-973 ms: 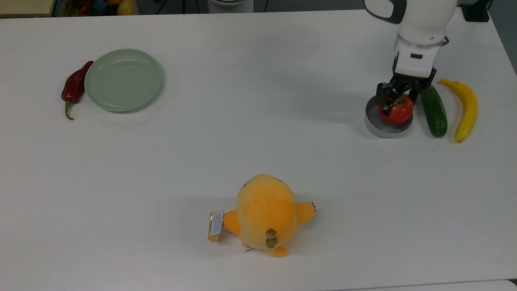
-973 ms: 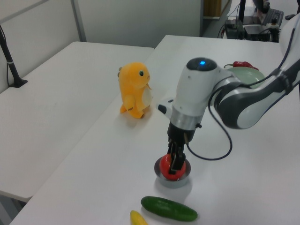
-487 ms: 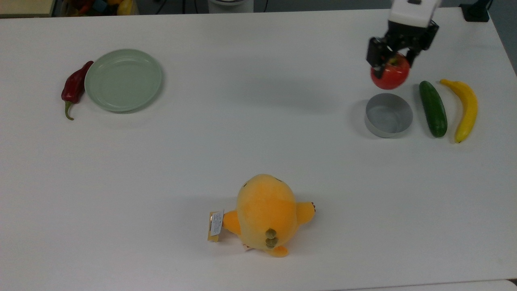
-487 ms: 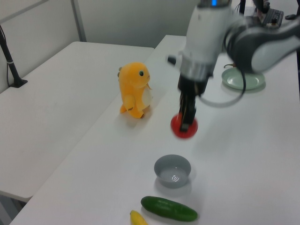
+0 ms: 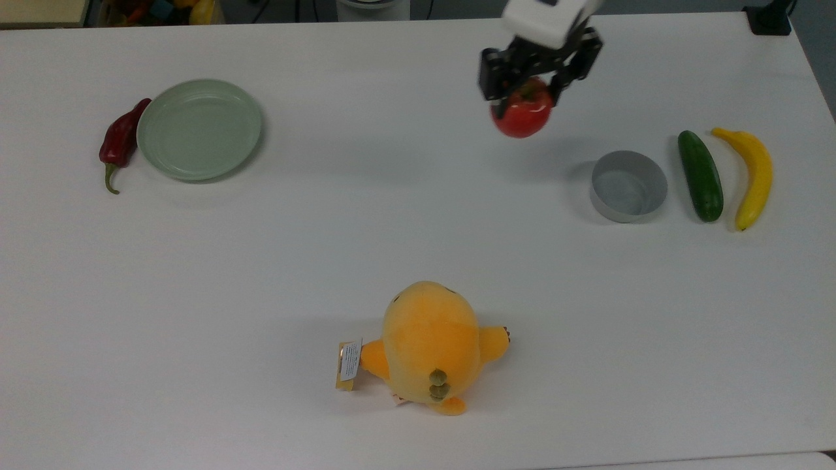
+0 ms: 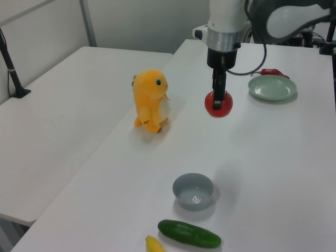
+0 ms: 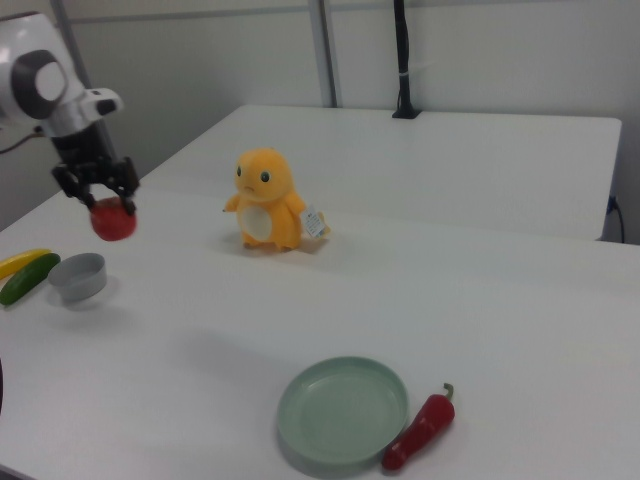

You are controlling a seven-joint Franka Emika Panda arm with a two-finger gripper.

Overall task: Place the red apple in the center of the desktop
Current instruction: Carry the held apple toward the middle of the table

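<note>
Red and glossy, the apple [image 5: 521, 116] hangs in the air, clamped from above between the black fingers [image 5: 491, 77] of the pincer [image 5: 526, 93], clear of the white surface [image 5: 392, 215]. In the top view it sits up and to the left of the grey bowl [image 5: 628, 186], which stands empty just beside a cucumber [image 5: 700, 175] and a banana [image 5: 750, 173]. An orange plush toy [image 5: 431, 344] stands upright near the top view's lower edge. Far off toward the top view's left, a pale green plate [image 5: 199, 128] lies flat with a dark red chili pepper [image 5: 118, 140] touching its rim.
</note>
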